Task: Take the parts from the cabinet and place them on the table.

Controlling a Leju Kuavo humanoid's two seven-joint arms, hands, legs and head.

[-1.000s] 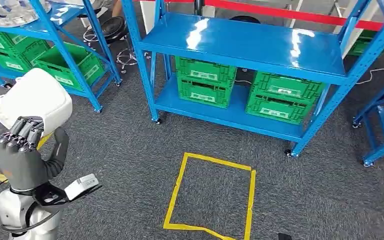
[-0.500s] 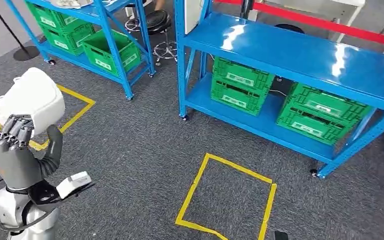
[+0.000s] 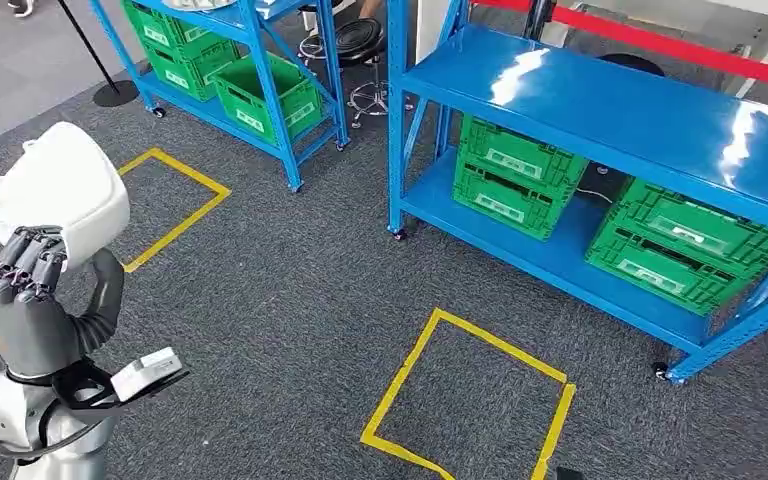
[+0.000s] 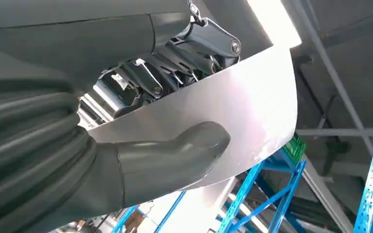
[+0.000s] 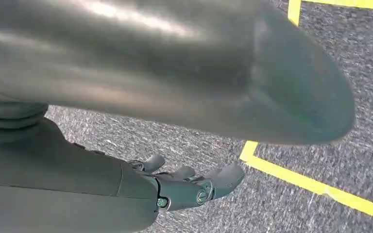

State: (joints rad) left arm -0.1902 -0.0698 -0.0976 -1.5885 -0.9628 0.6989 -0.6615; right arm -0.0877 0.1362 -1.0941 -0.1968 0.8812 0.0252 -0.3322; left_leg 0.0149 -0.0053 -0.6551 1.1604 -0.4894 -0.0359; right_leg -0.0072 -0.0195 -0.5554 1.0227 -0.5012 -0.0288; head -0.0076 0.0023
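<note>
Dark grey carpet floor (image 3: 290, 300) with two yellow tape squares, nearest one (image 3: 470, 400) ahead, other (image 3: 175, 200) further left. Two blue metal shelf racks: big one (image 3: 600, 110) with four green plastic crates (image 3: 515, 180) on its lower shelf (stacked in two pairs), second rack (image 3: 250, 40) holding three more green crates that I can make out. Left hand (image 3: 25, 300) raised at the robot's left side, fingers (image 3: 30, 262) and thumb clamped on the white curved plastic shell part (image 3: 65, 190), one part, held up clear of everything. Right hand (image 5: 189, 187) hangs over the carpet, fingers loosely curled, nothing in them. Step looks like carry phase: part already off the cabinet. Next needs locating the bench (none visible here) and walking to it, keeping grip steady
</note>
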